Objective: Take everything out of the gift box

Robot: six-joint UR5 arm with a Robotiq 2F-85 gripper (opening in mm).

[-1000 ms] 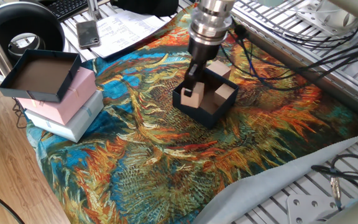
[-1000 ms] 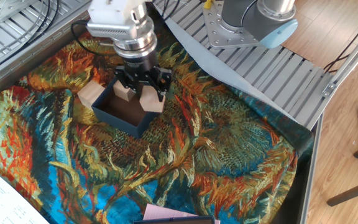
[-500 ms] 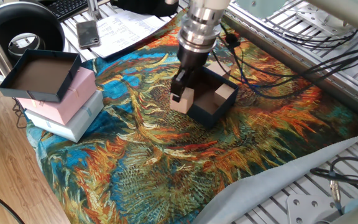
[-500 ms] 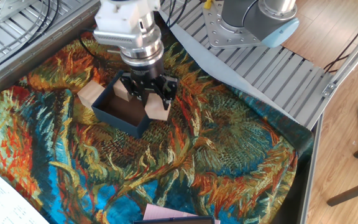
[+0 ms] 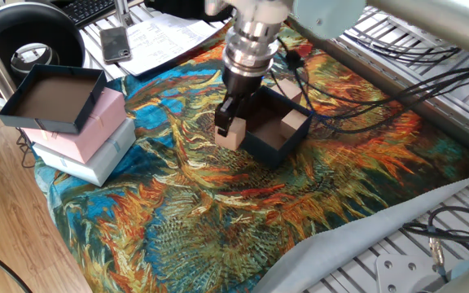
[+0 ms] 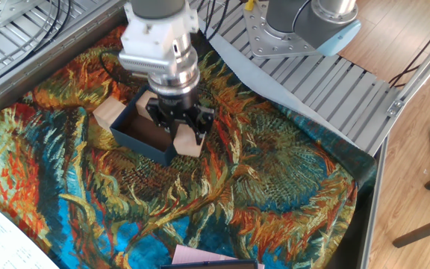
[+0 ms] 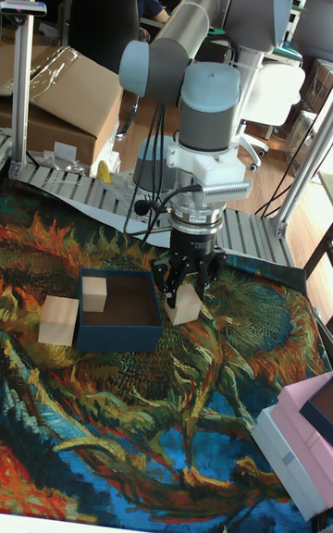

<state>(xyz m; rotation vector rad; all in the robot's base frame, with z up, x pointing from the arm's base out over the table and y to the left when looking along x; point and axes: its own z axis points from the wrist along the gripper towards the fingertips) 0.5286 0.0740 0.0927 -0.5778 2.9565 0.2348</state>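
The dark navy gift box stands on the painted cloth. One pale wooden cube sits inside it in a corner. A second cube rests on the cloth outside, against the box's wall. My gripper is shut on a third cube, held just outside the box beside the opposite wall, low over the cloth. Whether this cube touches the cloth, I cannot tell.
A dark lid with a brown inside lies on a pink box stacked on a white box at the cloth's edge. Cables run close behind the gift box. Aluminium framing borders the cloth.
My gripper has carried the cube from inside the gift box over its wall and lowered it beside the box. The other two cubes have not moved.
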